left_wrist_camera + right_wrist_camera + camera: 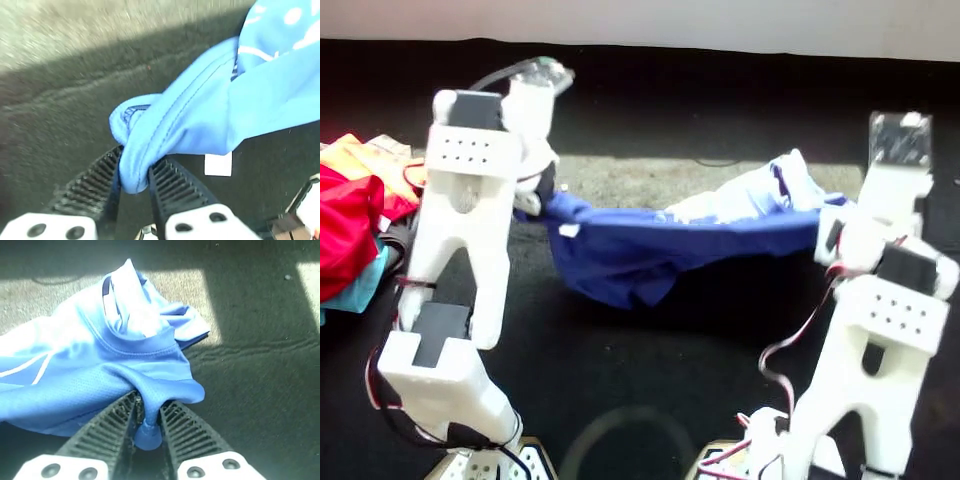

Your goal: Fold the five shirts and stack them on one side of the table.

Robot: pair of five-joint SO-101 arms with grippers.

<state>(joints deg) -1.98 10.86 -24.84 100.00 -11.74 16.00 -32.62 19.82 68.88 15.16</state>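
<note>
Your blue shirt hangs strung between both arms, sagging mid-span above the table. The left gripper and right gripper are each clamped on a bunched edge. I'd pull it taut and level, then lay it flat. The red-orange shirt pile sits well apart, not blocking.

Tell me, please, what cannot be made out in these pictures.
Shirt pile: cut off by the high view's edge, so the count is unclear.
Blue shirt: bunched in all views, so which hem or sleeve the left gripper and right gripper pinch is unclear.
White tag: left wrist view, print blurred.
</note>
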